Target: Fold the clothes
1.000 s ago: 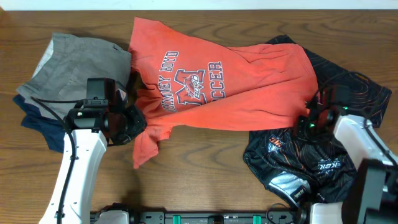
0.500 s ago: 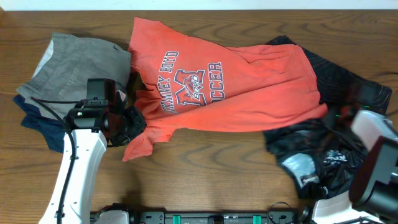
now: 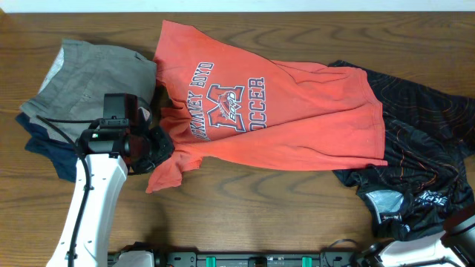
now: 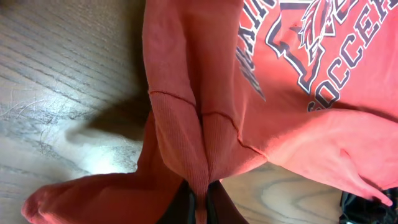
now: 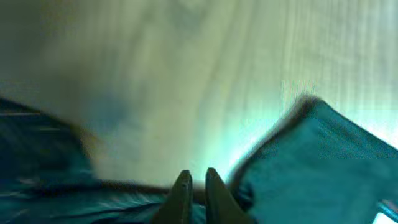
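The coral-red T-shirt (image 3: 282,111) lies crumpled across the middle of the table, lettering up, with its right hem resting on the black patterned garment (image 3: 423,148). At the shirt's left side my left gripper (image 3: 154,146) is shut on a fold of its ribbed fabric (image 4: 200,180), and that fold rises between the fingers in the left wrist view. My right gripper (image 5: 194,180) shows only in the blurred right wrist view. There its fingers stand almost together, pinching a dark edge of the black garment (image 5: 311,162) low over the wood. In the overhead view this gripper is out of sight at the bottom right corner.
A grey folded garment (image 3: 82,81) lies on a navy one (image 3: 48,152) at the far left, right beside my left arm (image 3: 96,200). Bare wooden tabletop (image 3: 252,215) runs along the front edge. The black garment covers the right end of the table.
The right arm dragged the black garment slightly right, still partly under the T-shirt. The shirt's right hem spread wider and its lower-left sleeve shifted. The left arm stayed still.
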Controlling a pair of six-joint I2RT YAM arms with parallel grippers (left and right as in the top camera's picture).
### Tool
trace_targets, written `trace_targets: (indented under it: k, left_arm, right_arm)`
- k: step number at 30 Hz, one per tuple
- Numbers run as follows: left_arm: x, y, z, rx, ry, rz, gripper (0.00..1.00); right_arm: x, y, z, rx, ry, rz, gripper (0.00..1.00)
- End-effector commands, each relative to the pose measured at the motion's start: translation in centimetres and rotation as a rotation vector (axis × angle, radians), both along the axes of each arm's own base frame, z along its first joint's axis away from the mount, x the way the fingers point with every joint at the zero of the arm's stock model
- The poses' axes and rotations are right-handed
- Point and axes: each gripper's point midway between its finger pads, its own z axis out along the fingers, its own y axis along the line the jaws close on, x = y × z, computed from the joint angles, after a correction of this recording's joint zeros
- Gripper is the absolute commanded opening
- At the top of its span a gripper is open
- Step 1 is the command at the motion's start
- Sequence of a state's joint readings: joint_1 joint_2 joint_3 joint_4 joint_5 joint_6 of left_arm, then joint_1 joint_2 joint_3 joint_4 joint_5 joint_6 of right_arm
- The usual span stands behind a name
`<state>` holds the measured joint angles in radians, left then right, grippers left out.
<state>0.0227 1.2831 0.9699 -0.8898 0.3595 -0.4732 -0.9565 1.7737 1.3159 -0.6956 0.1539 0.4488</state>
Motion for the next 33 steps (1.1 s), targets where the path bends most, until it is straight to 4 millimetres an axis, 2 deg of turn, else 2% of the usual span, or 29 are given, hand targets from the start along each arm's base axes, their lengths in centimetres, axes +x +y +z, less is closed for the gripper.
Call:
trace_targets:
  k: [1,2,4,10,14,18,21,25,28,30,33]
  left_arm:
    - [0.1,0.4,-0.2,0.015,0.000,0.002,0.06]
    - [0.2,0.4,-0.2,0.015,-0.004,0.002,0.06]
    - [0.2,0.4,-0.2,0.015,-0.005,0.002,0.06]
    - [0.2,0.4,-0.2,0.015,-0.005,0.002,0.06]
    - [0.2,0.4,-0.2,0.014,-0.004,0.004,0.06]
    - [0.2,0.4,-0.2,0.014,-0.004,0.004,0.06]
    - [0.2,0.4,-0.2,0.014,-0.004,0.004,0.06]
    - [0.2,0.4,-0.2,0.014,-0.005,0.004,0.06]
    - [0.2,0.4,-0.2,0.014,-0.004,0.004,0.06]
    - [0.3,0.4,-0.2,0.014,-0.007,0.004,0.06]
    - [0.3,0.4,-0.2,0.014,-0.006,0.004,0.06]
  right_arm:
    - [10.1,5.6,3.6,0.148,-0.447,0.532,0.13]
    - [11.5,7.1,4.3,0.162,-0.501,0.626,0.14]
    - [12.7,9.5,4.2,0.185,-0.494,0.723,0.13]
    - [15.5,16.6,1.0,0.184,-0.339,1.036,0.13]
    - [15.6,18.6,-2.8,0.210,-0.174,1.055,0.12]
    - [15.2,20.9,-6.8,0.316,-0.113,1.082,0.12]
    - [15.1,22.9,-9.3,0.427,-0.128,1.102,0.11]
    - [15.6,26.0,-11.2,0.572,-0.241,1.176,0.10]
    - [15.2,25.6,-13.1,0.587,-0.195,1.135,0.10]
    - [14.1,23.2,-14.7,0.530,-0.067,1.020,0.10]
    - [11.7,17.8,-15.9,0.380,0.149,0.793,0.10]
